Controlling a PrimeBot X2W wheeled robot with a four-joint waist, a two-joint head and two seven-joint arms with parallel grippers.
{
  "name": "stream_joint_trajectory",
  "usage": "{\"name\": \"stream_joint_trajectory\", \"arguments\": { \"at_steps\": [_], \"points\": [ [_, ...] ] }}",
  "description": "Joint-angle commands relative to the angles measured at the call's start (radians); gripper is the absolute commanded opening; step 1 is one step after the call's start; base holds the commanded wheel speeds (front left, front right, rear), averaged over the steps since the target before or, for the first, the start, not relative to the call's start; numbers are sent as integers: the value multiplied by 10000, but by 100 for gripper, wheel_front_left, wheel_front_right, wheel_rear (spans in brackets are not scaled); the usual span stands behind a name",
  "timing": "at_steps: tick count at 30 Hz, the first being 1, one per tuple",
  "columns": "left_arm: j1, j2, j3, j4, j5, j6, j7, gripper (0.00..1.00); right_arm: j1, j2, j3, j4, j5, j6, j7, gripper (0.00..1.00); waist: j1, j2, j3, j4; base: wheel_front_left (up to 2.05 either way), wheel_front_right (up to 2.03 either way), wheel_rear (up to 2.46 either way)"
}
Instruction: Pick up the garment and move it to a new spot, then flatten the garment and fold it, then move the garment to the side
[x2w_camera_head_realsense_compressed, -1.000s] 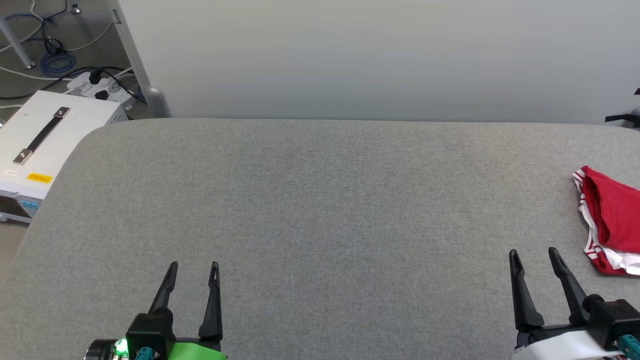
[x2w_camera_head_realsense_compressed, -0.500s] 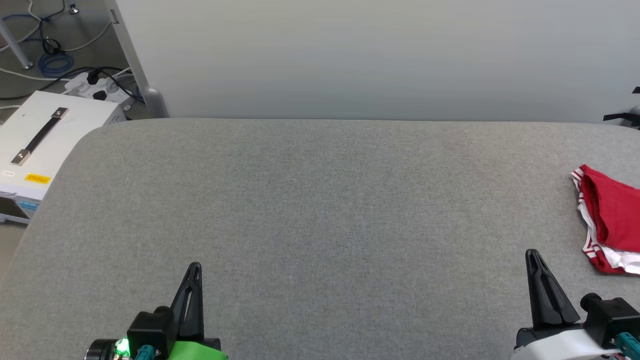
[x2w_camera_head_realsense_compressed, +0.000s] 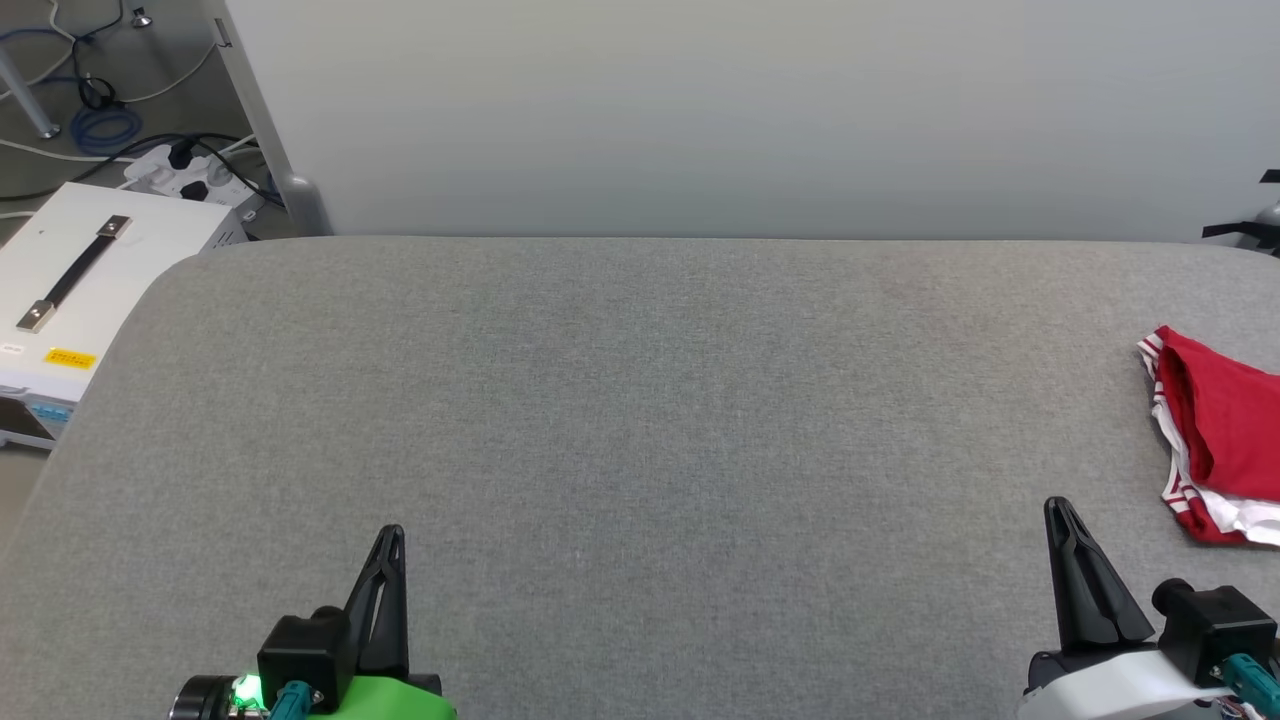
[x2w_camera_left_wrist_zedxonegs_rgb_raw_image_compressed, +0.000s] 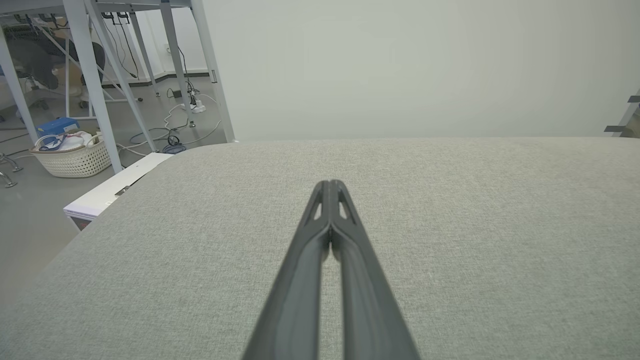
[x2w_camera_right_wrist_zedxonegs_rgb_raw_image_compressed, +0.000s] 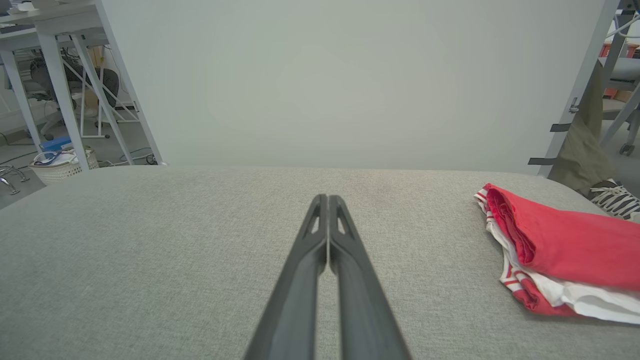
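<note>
1. Both jaws have snapped together since a second ago: left gripper (x2w_camera_head_realsense_compressed: 391, 535) lower left, right gripper (x2w_camera_head_realsense_compressed: 1056, 506) lower right, each empty.
2. Folded red garment (x2w_camera_head_realsense_compressed: 1215, 435), red-and-white striped trim, lies at the right edge on the woven grey tabletop (x2w_camera_head_realsense_compressed: 640, 420).

A robotics lab: grey padded table (x2w_camera_head_realsense_compressed: 640, 400), white partition (x2w_camera_head_realsense_compressed: 700, 100), floor cables (x2w_camera_head_realsense_compressed: 105, 125), power strip (x2w_camera_head_realsense_compressed: 185, 175), metal-framed benches (x2w_camera_left_wrist_zedxonegs_rgb_raw_image_compressed: 91, 75).

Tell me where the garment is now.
The garment lies folded at the head view's right edge on the grey surface, just ahead and right of the right gripper.
</note>
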Motion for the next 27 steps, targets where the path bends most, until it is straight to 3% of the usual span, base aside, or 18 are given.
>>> {"name": "stream_joint_trajectory", "arguments": {
  "at_steps": [1, 27],
  "points": [
    [-237, -31, 43, -42, 73, 70, 66, 0, -205, 23, 12, 30, -146, -2, 51, 0, 1, 0, 2, -5, 0, 0, 0],
    [-529, -64, 96, -89, 185, 142, 586, 0, -497, 75, 43, 84, -478, -3, 572, 0, 1, 0, 47, -99, 0, 0, 0]
  ]
}}
